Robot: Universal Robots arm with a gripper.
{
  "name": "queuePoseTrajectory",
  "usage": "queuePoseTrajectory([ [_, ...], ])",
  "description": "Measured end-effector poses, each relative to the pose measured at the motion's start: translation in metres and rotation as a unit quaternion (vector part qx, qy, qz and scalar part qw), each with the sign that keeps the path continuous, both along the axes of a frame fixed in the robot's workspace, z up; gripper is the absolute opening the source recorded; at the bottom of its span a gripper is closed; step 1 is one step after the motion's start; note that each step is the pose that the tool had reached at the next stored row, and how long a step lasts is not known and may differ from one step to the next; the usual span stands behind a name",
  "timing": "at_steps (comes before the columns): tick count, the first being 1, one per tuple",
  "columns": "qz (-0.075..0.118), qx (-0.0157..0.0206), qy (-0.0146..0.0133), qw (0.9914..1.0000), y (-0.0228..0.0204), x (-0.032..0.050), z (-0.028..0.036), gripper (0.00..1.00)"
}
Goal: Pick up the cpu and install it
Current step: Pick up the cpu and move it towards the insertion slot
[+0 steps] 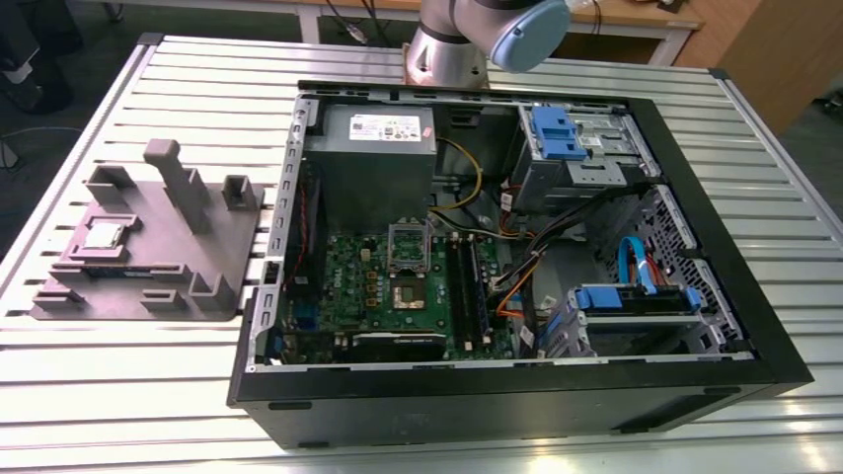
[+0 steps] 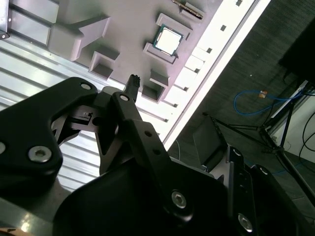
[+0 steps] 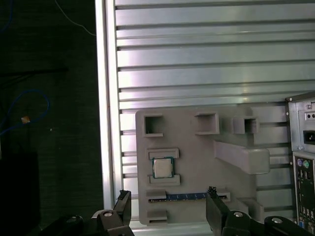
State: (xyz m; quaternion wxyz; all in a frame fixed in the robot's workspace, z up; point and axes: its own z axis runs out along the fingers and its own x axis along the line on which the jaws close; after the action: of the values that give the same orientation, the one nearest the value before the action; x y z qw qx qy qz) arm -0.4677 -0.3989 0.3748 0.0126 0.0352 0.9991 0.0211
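Note:
The cpu [image 1: 106, 235] is a small square chip with a silver top. It lies flat in a recess of the gray fixture tray [image 1: 145, 291], at the exterior view's left on the slatted table. In the first wrist view the cpu [image 3: 162, 167] sits between two raised ledges of the tray [image 3: 197, 157]. My gripper [image 3: 167, 195] hovers well above the tray, open, its two black fingertips [image 3: 123, 196] spread wide with nothing between them. In the second wrist view one fingertip [image 2: 133, 83] points toward the cpu [image 2: 168, 40], clearly apart from it.
An open black computer case [image 1: 737, 326] lies on the table with the green motherboard [image 1: 349, 281] inside. Its socket [image 1: 406, 293] is uncovered and its silver bracket [image 1: 409, 242] stands upright. A memory stick [image 3: 184, 196] rests on the tray near the cpu. The table edge [image 3: 106, 123] borders dark floor.

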Motion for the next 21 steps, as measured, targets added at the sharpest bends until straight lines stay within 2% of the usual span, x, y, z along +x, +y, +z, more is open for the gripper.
queuePoseTrajectory([
  [11,0.000,0.0000,0.0000,1.00000,0.0000,0.0000,-0.0006,0.71],
  [13,0.000,0.0000,0.0000,1.00000,0.0000,0.0000,-0.0150,0.71],
  [14,0.000,0.0000,0.0000,1.00000,0.0000,0.0000,-0.0175,0.71],
  [21,0.000,0.0000,0.0000,1.00000,0.0000,0.0000,-0.0197,0.71],
])
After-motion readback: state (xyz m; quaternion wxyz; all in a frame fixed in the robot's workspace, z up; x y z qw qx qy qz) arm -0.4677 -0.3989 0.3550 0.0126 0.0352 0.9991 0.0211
